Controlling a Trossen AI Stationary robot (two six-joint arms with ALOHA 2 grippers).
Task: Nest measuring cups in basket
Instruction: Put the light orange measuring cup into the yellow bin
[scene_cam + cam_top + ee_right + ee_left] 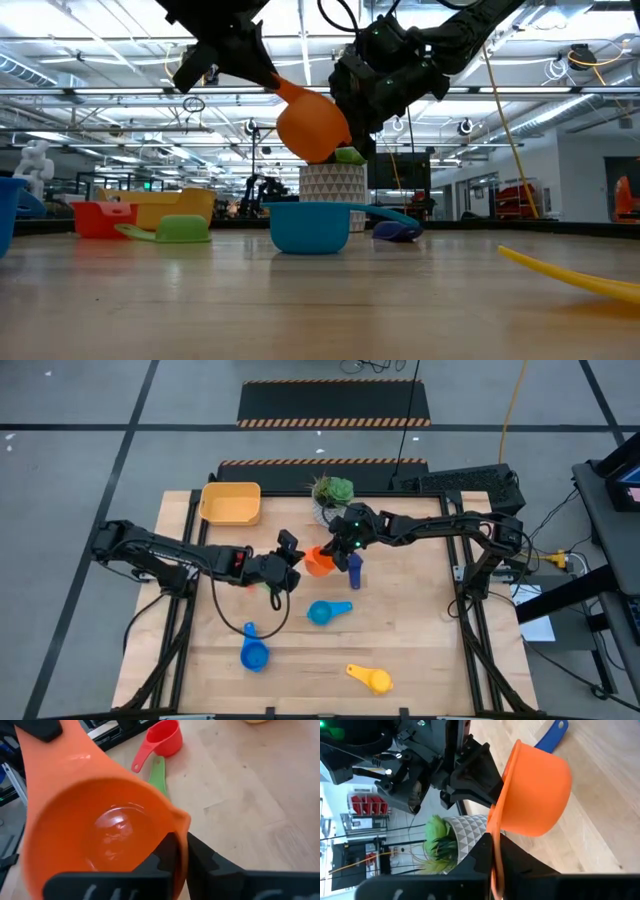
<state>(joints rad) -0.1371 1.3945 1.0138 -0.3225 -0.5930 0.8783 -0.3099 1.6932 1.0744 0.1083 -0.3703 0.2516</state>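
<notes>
Left end effector (296,563) and right end effector (338,552) both pinching orange cup (319,562) aloft, mid-handover; next, one releases, basket (231,503) awaits.

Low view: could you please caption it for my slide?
Both arms hold the orange cup in the air above the blue cup.

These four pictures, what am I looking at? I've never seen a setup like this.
Two robot arms work over a wooden table. One picture looks straight down, one looks level across the tabletop, and two come from cameras on the wrists. Both the left gripper and the right gripper are shut on one orange measuring cup, held in the air between them. On the table lie light blue, blue and yellow cups, a yellow basket and a potted plant.
</notes>
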